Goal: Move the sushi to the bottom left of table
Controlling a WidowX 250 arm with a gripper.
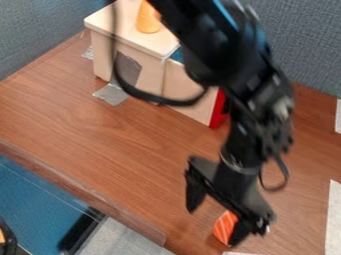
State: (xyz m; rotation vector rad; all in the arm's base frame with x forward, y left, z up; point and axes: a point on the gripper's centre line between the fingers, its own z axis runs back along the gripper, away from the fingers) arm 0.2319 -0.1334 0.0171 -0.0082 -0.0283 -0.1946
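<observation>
Showing pale stripes over bright orange, rounded-edged sushi, partly hidden

Pale box, orange cone on top, silver tape at its base, grey partition behind, white sheets at right

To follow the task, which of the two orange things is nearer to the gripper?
The sushi, with pale stripes, on the table at the open gripper. The orange cone is farther, up on the box.

From above, fairly near, the camera looks slantwise down across the table toward the box and partition.
</observation>
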